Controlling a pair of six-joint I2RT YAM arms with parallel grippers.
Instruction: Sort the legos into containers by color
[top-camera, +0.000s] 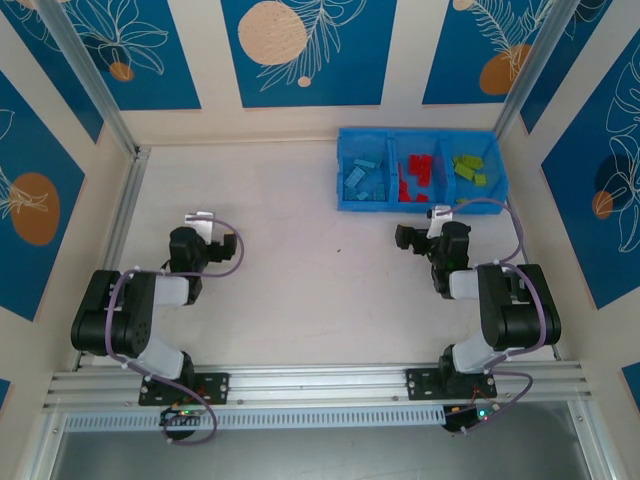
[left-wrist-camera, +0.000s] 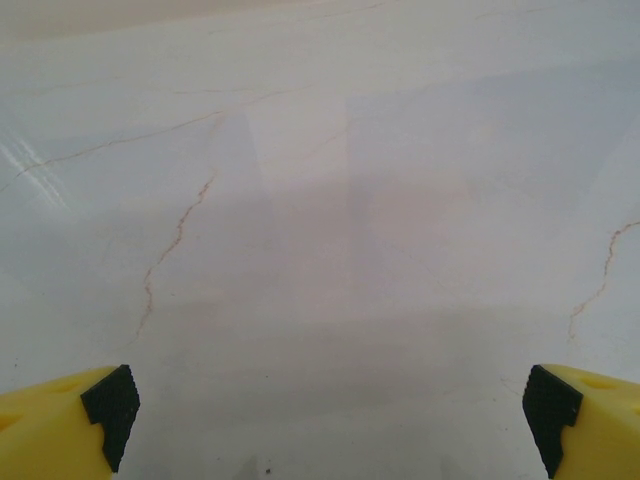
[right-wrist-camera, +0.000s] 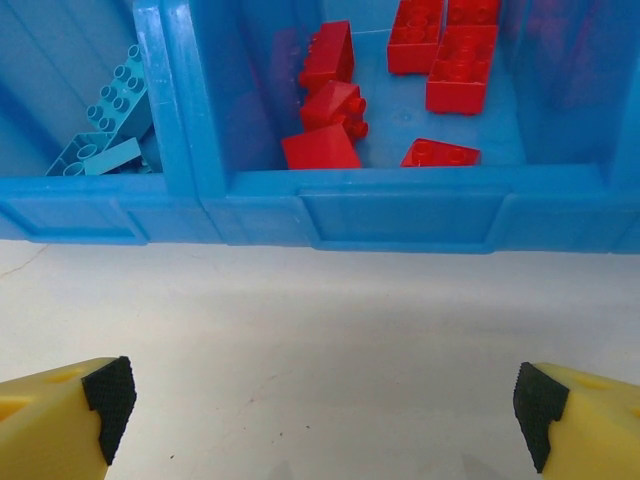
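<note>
The bright blue three-compartment tray (top-camera: 392, 205) stands at the back right of the table. Light blue legos (top-camera: 363, 180) lie in its left compartment, red legos (top-camera: 417, 176) in the middle one, lime green legos (top-camera: 469, 167) in the right one. In the right wrist view the tray's front wall (right-wrist-camera: 400, 215) runs across the frame, with red bricks (right-wrist-camera: 330, 110) and light blue bricks (right-wrist-camera: 110, 120) behind it. My right gripper (right-wrist-camera: 325, 405) is open just in front of the tray, empty. My left gripper (left-wrist-camera: 330, 405) is open over bare table at the left, empty.
Both arms reach forward from their bases, the left arm (top-camera: 150, 300) and the right arm (top-camera: 500, 300). An aluminium rail (top-camera: 300, 385) runs along the near edge. Patterned blue walls enclose the table on three sides.
</note>
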